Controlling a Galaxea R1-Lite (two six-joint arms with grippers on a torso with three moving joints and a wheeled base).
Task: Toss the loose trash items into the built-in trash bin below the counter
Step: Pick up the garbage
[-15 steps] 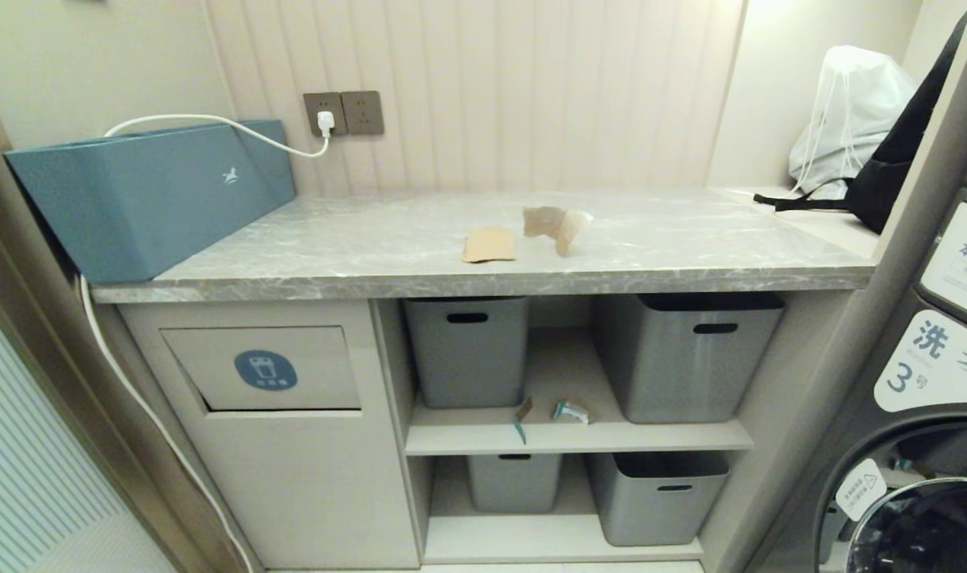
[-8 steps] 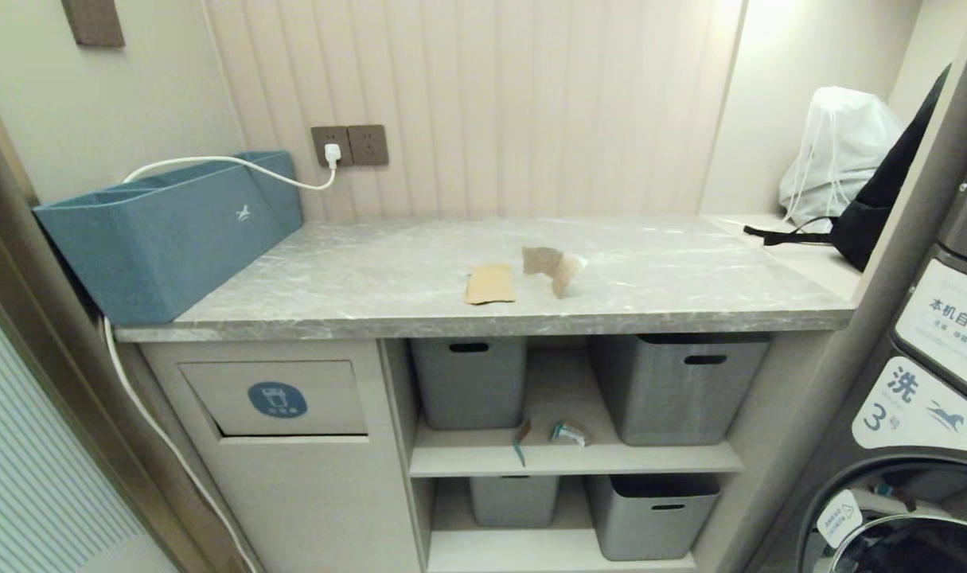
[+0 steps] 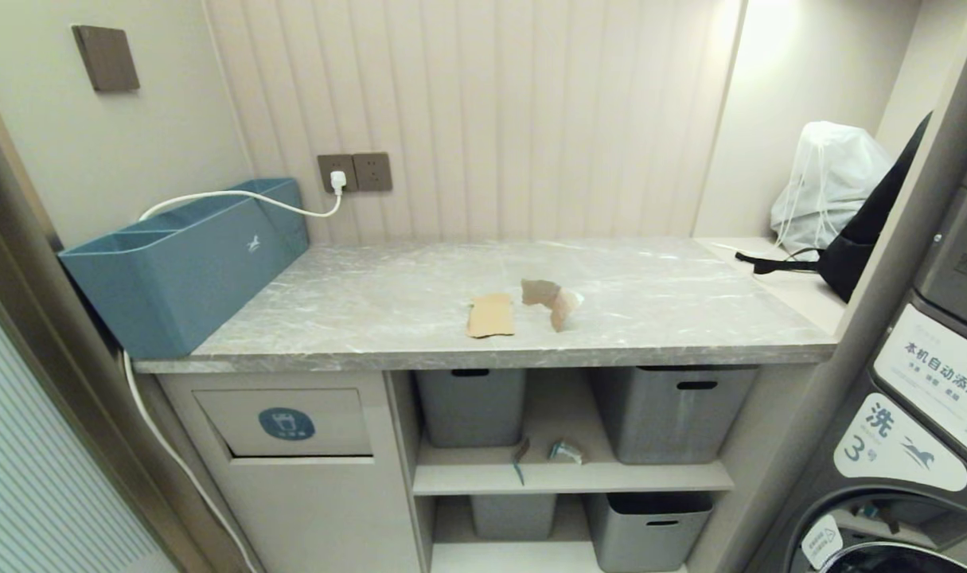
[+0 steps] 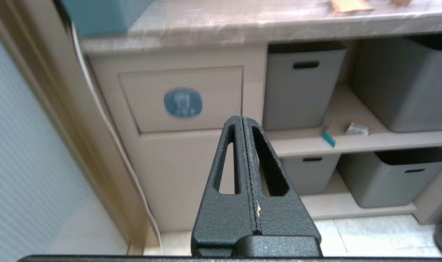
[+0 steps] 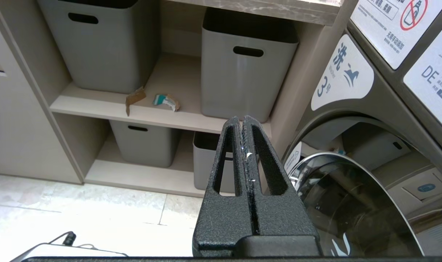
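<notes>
Two torn brown scraps (image 3: 491,316) are seen lying near the front of the marble surface (image 3: 372,318), two small wrappers (image 3: 567,452) on the shelf below, and the bin flap (image 3: 286,422) closed, while the left hand (image 4: 243,122) and right hand (image 5: 241,122) are held pressed together, empty.

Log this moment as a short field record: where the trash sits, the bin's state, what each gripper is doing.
counter trash: two brown paper scraps on the counter, near its front edge
shelf trash: teal wrapper sliver and crumpled wrapper on the upper shelf, between grey tubs
trash bin flap: closed
left gripper: shut, empty, facing the bin cabinet
right gripper: shut, empty, facing the shelves
</notes>
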